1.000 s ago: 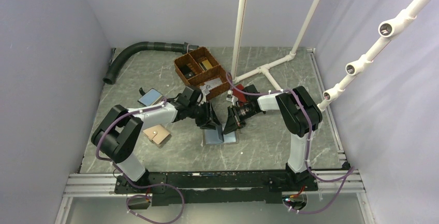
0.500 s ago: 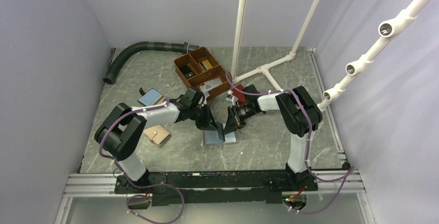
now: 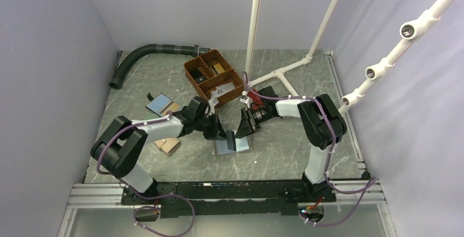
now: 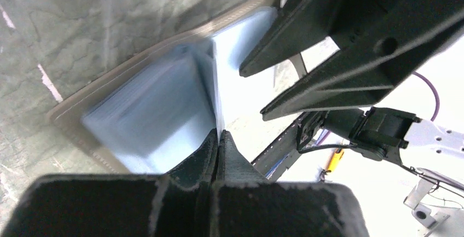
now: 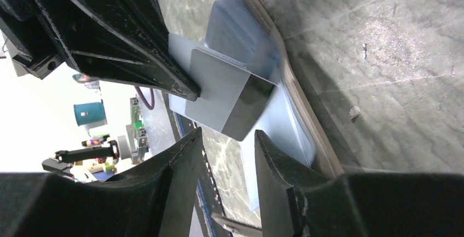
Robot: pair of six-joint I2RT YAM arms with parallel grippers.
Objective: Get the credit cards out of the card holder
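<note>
The card holder (image 3: 244, 145) lies open on the grey desk (image 3: 284, 149) between the two arms, its light blue inside facing up. The left pincer (image 4: 219, 136) is clenched on the edge of a grey credit card (image 5: 221, 92), which stands tilted over the holder's slots. The right pincer (image 5: 227, 133) hovers just beside the card, jaws parted, grasping nothing.

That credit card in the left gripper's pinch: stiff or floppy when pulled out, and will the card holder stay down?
The credit card probably stays stiff: it stands flat and unbent from the left gripper. Its smooth face may slip. The card holder, thin and soft-looking, could lift with it.
</note>
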